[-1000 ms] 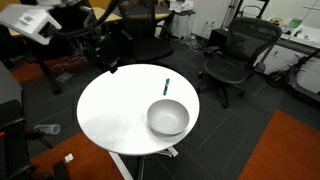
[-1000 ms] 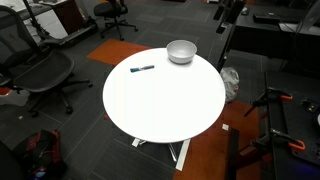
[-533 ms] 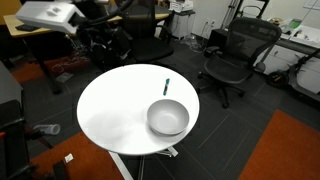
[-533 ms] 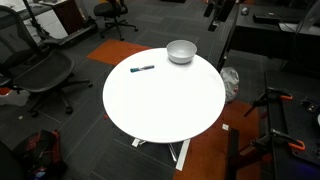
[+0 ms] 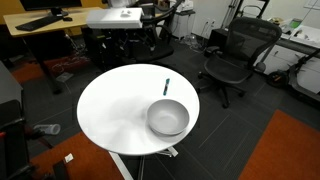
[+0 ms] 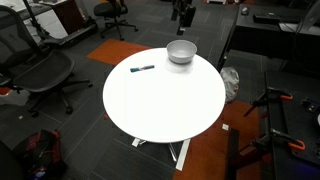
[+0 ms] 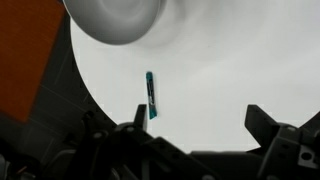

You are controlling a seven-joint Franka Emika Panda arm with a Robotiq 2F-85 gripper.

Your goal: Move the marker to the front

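- Office floor, dark with an orange carpet (image 5: 292, 150), surrounds a round white table (image 5: 110, 115).
- One grey bowl (image 5: 168, 118) stands on the table close to its edge, and it looks empty.
- The marker (image 5: 166, 87) lies flat on the table, near the bowl but apart from it, and nothing touches it.
- In the wrist view the marker (image 7: 150, 95) lies between the bowl (image 7: 115, 20) and the gripper (image 7: 198, 112).
- The gripper hangs above the table with its jaws spread wide, holding nothing.
- Black chairs (image 5: 235, 55) stand beyond the table edge; the arm (image 5: 115, 17) is behind the table.
- Most of the white top is bare and free.
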